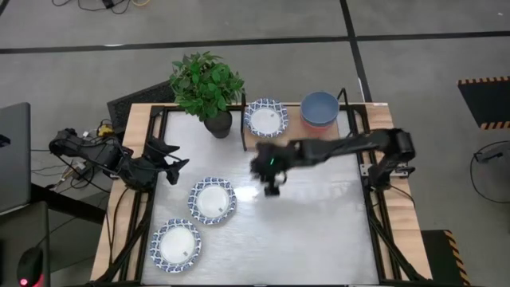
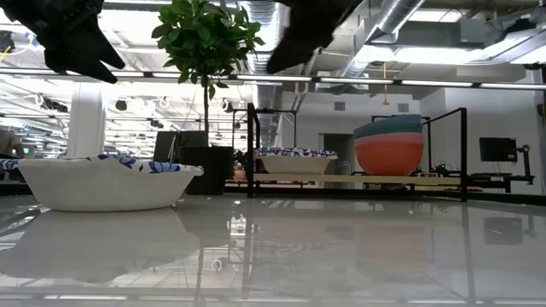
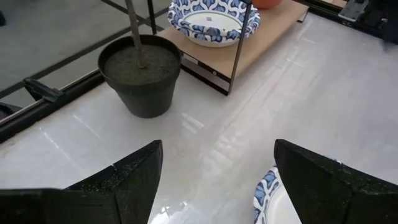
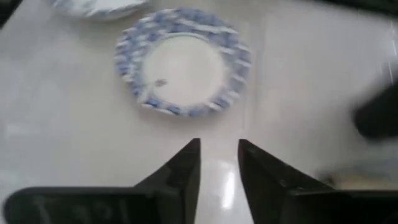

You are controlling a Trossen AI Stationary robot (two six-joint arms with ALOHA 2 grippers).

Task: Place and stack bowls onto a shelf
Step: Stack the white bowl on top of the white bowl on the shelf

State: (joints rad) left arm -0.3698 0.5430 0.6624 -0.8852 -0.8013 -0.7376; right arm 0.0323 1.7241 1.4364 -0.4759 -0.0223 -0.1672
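Note:
A white bowl with a blue rim (image 1: 265,118) and a stack of coloured bowls (image 1: 319,110), slate blue on top, stand on the wooden shelf (image 1: 291,121) at the table's far side; the low view shows the stack (image 2: 390,145). Two more white blue-rimmed bowls rest on the tabletop, one at left centre (image 1: 212,199) and one near the left front (image 1: 176,245). My right gripper (image 1: 271,188) hangs empty above the table's middle, its fingers a narrow gap apart (image 4: 219,149), with the centre bowl (image 4: 182,62) ahead of it. My left gripper (image 1: 171,163) waits open at the left (image 3: 217,162).
A potted plant (image 1: 205,88) in a dark pot (image 3: 142,74) stands at the far left beside the shelf's black legs (image 3: 239,46). A black frame runs along the table's edges (image 1: 374,199). Bare shiny tabletop (image 1: 319,223) lies to the right of the two bowls.

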